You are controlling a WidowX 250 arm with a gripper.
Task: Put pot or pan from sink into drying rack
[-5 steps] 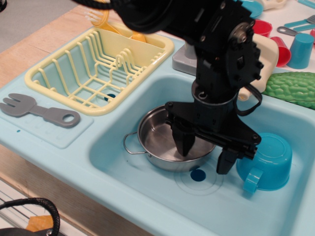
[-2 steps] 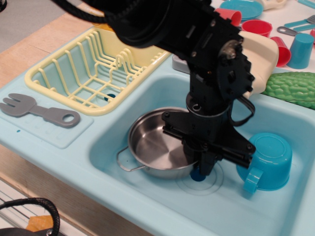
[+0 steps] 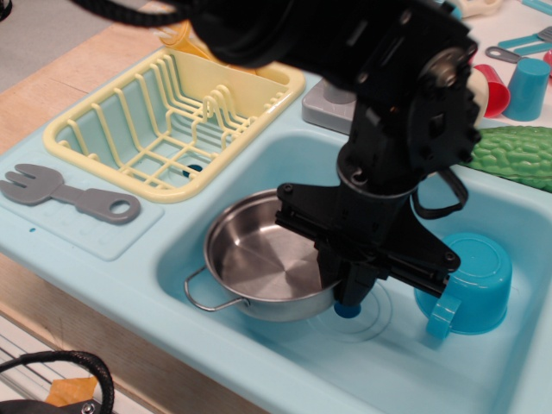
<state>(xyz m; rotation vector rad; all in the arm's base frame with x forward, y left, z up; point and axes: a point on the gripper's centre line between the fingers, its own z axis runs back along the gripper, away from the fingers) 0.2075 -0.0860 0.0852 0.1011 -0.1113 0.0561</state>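
The shiny steel pan [image 3: 254, 259] sits in the light-blue sink [image 3: 259, 164] at its left side, one wire loop handle [image 3: 203, 297] pointing to the front left. My black gripper [image 3: 352, 289] reaches down from above and is shut on the pan's right rim, with the fingers pressed together over the edge. The pan's right side is hidden behind the gripper. The pale yellow drying rack [image 3: 172, 112] stands to the back left of the sink, with nothing on its slats.
A turquoise cup [image 3: 470, 280] stands upside down at the sink's right. The dark drain hole [image 3: 347, 310] is just under my fingers. A grey toy fork [image 3: 69, 194] lies on the left counter. A green bumpy vegetable [image 3: 517, 155] and several cups [image 3: 526, 86] are at the back right.
My fingers closed from straddling the pan's right rim to clamped on it. The pan has slid to the left and front with the gripper.
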